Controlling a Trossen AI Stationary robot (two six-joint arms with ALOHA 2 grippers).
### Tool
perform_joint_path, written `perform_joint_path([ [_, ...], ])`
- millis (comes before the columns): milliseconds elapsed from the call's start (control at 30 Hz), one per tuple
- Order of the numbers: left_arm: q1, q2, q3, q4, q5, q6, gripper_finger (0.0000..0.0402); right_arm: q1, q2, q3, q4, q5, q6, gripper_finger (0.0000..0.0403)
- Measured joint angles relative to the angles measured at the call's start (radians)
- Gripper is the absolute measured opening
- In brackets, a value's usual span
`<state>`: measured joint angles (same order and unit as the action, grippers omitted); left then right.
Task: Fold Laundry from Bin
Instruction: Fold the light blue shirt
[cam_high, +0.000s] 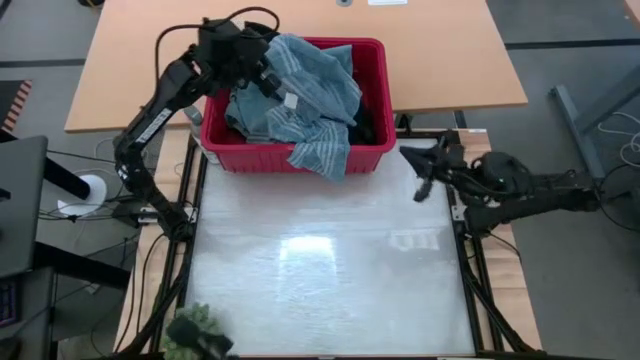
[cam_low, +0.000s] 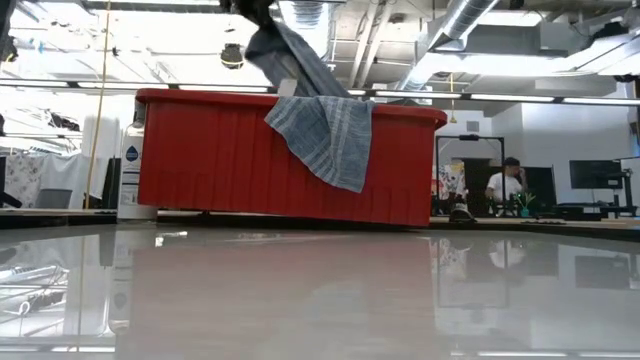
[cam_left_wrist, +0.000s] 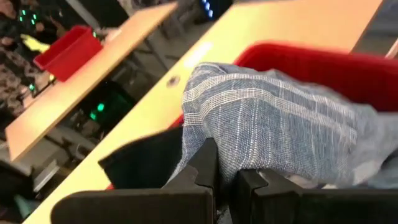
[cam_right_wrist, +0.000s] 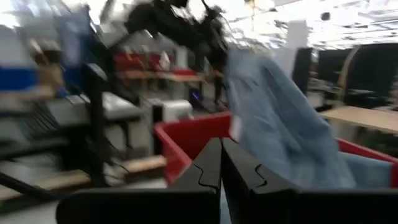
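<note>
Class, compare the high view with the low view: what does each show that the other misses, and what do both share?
Only the high view shows the right gripper shut beside the bin. Only the low view shows a seated person beyond the bin. Both show the left gripper shut on the striped garment over the bin, a white bottle beside the bin, and the red bin with striped cloth over its front rim.

Red plastic bin (cam_high: 296, 155), glossy table (cam_high: 330, 270).
</note>
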<state>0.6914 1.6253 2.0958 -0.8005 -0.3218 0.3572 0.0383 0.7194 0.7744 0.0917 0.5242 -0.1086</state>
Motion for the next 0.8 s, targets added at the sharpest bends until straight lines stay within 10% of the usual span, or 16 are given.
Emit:
perform_joint_path([
  [467, -0.129, -0.024, 0.021, -0.005, -0.061, -0.018, 0.0, -0.157, 0.438, 0.278, -0.036, -0.113, -0.184, 0.0217],
  [800, -0.212, -0.03, 0.123, -0.004, -0.087, -0.003, 0.0, -0.214, 0.588, 0.513, -0.034, 0.001, -0.382, 0.0219],
])
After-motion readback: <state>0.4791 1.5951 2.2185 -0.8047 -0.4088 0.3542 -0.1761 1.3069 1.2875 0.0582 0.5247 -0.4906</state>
